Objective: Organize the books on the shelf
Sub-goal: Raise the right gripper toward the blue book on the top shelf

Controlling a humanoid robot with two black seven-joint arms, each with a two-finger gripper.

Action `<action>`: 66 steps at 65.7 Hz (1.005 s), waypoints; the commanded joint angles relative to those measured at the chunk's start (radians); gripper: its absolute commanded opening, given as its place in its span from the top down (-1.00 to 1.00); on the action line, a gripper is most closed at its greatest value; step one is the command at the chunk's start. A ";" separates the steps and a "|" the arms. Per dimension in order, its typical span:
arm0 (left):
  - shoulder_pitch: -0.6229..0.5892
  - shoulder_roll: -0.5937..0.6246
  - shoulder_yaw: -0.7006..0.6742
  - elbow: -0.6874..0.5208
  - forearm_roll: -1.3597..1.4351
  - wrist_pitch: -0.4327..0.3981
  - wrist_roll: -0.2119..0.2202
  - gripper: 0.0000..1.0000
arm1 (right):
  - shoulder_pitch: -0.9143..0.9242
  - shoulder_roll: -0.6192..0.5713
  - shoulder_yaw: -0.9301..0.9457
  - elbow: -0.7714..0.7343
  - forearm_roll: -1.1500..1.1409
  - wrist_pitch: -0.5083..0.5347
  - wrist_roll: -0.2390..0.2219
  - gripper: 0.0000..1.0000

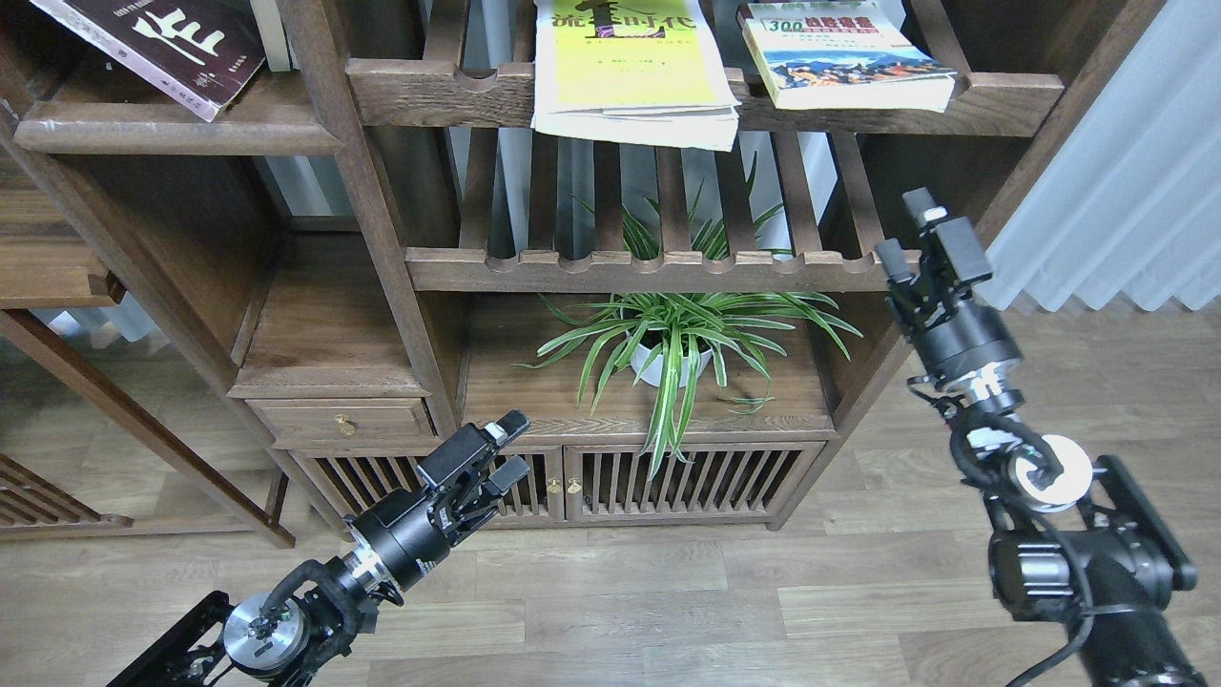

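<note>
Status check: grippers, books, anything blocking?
Left gripper open, empty, low by the cabinet. Right gripper open, empty, raised by the lower rack. Maroon book on the shelf; yellow book and "300" book on the upper rack. Nothing blocking.

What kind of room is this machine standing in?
Probably a home study or living room: a dark wooden bookcase holding paperbacks, a potted plant, pale curtains and wood flooring.

the maroon book (162,48) bears big white characters. the yellow-green book (630,62) has dark lettering and white page edges. the "300" book (844,52) shows a colourful landscape photo. the shelf (181,129) is dark brown, and both arms are black.
</note>
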 commanded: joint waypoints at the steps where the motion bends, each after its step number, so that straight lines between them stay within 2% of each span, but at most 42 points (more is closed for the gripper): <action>1: 0.000 0.001 0.000 0.000 0.000 0.000 0.000 -0.99 | 0.003 -0.018 -0.002 0.025 0.000 -0.005 -0.001 -0.93; 38: 0.009 0.034 -0.001 0.012 0.000 0.000 0.000 -0.99 | 0.060 -0.049 -0.018 0.113 -0.006 -0.091 -0.004 -0.92; 66: 0.017 0.044 0.000 0.012 -0.001 0.000 0.000 -0.99 | 0.069 -0.134 -0.009 0.182 -0.004 -0.120 -0.006 -0.92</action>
